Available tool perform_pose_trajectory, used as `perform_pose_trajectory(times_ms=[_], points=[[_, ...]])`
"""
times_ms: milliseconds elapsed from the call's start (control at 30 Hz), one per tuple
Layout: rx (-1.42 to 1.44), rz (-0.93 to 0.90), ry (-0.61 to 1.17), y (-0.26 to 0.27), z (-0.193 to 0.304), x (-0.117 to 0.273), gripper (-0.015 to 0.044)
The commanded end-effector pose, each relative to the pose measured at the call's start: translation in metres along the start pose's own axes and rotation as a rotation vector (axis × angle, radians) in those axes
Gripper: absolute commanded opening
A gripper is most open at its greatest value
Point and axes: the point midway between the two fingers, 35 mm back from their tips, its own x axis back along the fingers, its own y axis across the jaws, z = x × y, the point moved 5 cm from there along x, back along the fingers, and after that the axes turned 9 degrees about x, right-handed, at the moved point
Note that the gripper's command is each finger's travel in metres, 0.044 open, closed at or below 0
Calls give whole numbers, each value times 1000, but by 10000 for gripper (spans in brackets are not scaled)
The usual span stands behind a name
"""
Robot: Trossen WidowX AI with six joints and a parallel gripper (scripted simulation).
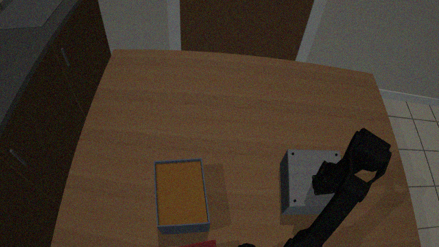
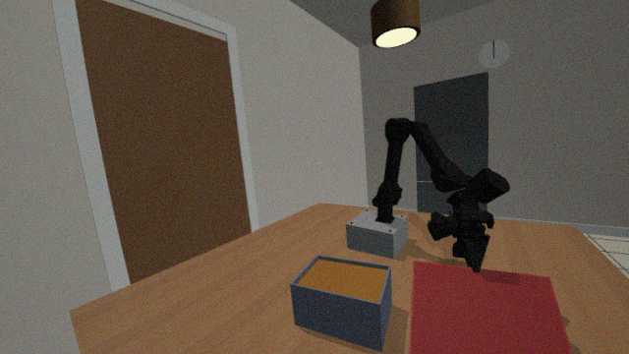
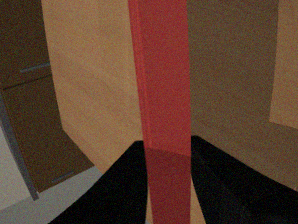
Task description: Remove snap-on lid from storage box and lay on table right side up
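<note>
The lid (image 1: 203, 244) (image 2: 486, 310) (image 3: 164, 75) is off the storage box (image 1: 183, 228) (image 2: 339, 315) and in the gripper (image 2: 476, 269) (image 3: 166, 147). Fingers: closed on the lid by one edge, one finger on each side of its thickness. That grip leaves the broad face outside the fingers, in open view of the exterior camera, and suits carrying; the drawback is probable leverage on the pinch, since most of the panel extends away from it.

Box: upright on the table (image 1: 240, 120) (image 2: 221, 275) (image 3: 95, 75), orange interior (image 1: 182, 192) (image 2: 344, 281) exposed, no contact with the arm visible. The lid is to one side of it, which should help keep the box undisturbed. Exact tilt and clearance above the table cannot be established.

Assessment: removal appears complete, placement outstanding. The next move likely calls for turning the lid level, outer face up, and lowering it beside the box before release. Risks: a swinging corner striking the box, slip in the pinch, or the lid dropping wrong side up
</note>
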Motion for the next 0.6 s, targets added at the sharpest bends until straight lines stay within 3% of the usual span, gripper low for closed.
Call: perform_pose_trajectory(times_ms=[0,567], points=[[6,8,-5,-6,0,-4,0],[6,9,-5,-17,1,-13,0]])
